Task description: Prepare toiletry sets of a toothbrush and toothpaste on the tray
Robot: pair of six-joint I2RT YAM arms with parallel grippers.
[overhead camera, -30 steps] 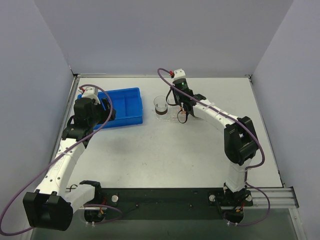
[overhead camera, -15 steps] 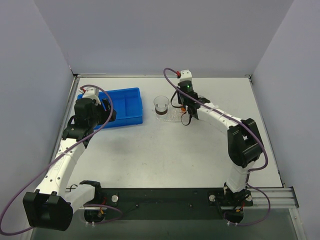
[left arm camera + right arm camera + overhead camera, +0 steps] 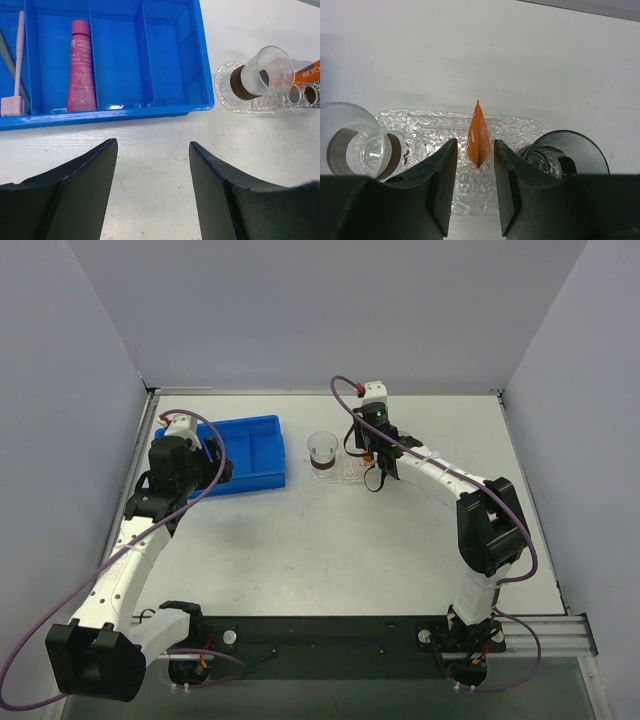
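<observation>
The clear bumpy tray (image 3: 430, 127) lies on the table and also shows in the left wrist view (image 3: 272, 104). The orange toothpaste tube (image 3: 479, 135) stands upright in it, crimped end up, and also shows in the left wrist view (image 3: 311, 73). My right gripper (image 3: 475, 150) is open around the tube, with a narrow gap on each side. The pink toothpaste tube (image 3: 80, 65) lies in the blue bin (image 3: 165, 107). A whitish-grey toothbrush stick (image 3: 9, 67) lies at the bin's left edge beside a pink one (image 3: 19, 55). My left gripper (image 3: 152, 145) is open and empty over the table just in front of the bin.
A clear cup (image 3: 351, 142) with a brown base stands at the tray's left end, and a dark cup (image 3: 565, 152) at its right end. In the top view the bin (image 3: 250, 455) sits left of the tray (image 3: 345, 472).
My right wrist has shifted a little to the right over the tray. The left arm has not moved.
</observation>
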